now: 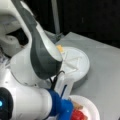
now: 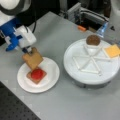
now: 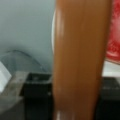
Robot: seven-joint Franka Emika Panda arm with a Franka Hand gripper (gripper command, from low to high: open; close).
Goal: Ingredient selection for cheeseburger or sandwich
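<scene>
Tan toast square pinched in gripper jaws above red disc; wrist view shows toast edge-on only.

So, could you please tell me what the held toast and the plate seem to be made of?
The toast in the pincer looks like smooth, glossy plastic: the wrist view shows sheen streaks. The plate looks like matte white paper or thin plastic; I cannot tell which.

Robot lab bench: grey metal table, black perforated breadboard at its near edge, metal frame and hardware at the back, black backdrop, toy food on a white divided turntable.
</scene>
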